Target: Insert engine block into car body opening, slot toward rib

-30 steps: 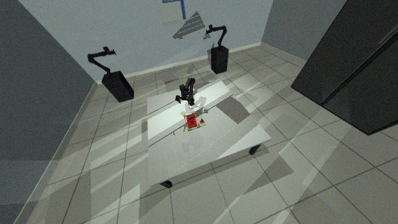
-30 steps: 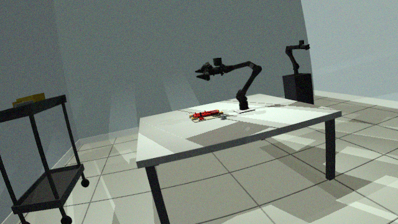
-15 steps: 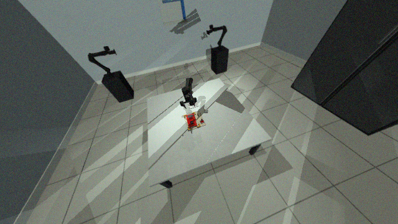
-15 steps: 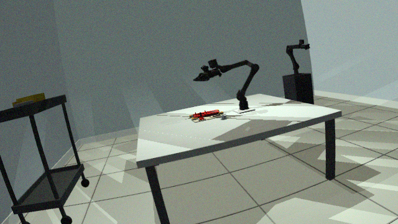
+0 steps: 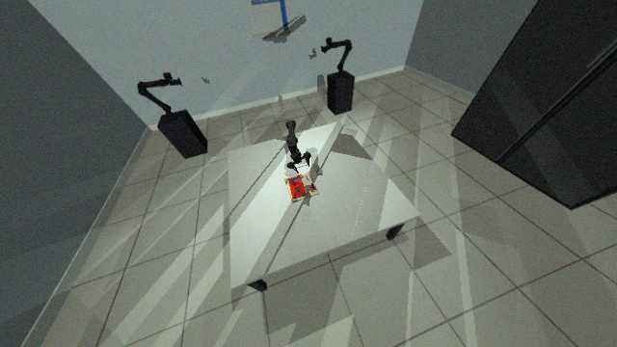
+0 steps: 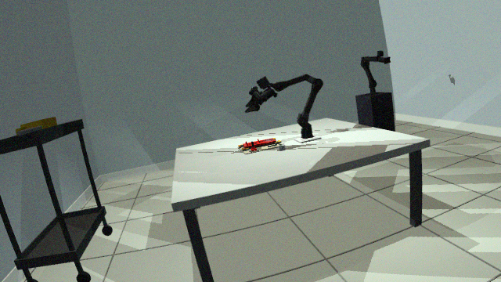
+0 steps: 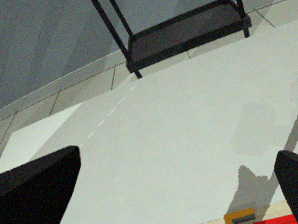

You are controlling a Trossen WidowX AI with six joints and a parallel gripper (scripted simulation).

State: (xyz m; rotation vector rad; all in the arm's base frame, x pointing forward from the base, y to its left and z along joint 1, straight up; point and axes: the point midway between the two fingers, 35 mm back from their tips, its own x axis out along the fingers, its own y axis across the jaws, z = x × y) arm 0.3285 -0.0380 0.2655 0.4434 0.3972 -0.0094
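Observation:
The red car body (image 5: pixel 296 188) (image 6: pixel 260 143) lies on the table, on a pale base with yellow parts. Only its edge (image 7: pixel 281 220) shows at the bottom right of the wrist view. A small grey block (image 5: pixel 319 172) (image 6: pixel 281 148), which looks like the engine block, lies on the table beside the car body, on the side toward the arm's base. It is out of the wrist view. The opening's rib and the block's slot are too small to tell. My gripper (image 5: pixel 302 168) (image 6: pixel 250 109) (image 7: pixel 180 159) is wide open and empty, well above the table.
The white table (image 5: pixel 337 207) (image 6: pixel 219 172) (image 7: pixel 160 150) carries the arm's base. Small red and dark parts lie on the pale base beside the car body. A dark wheeled cart (image 6: pixel 59 239) (image 7: pixel 190 36) stands beyond the table edge. Two other arms stand on dark pedestals (image 5: pixel 183 134) (image 5: pixel 340 92).

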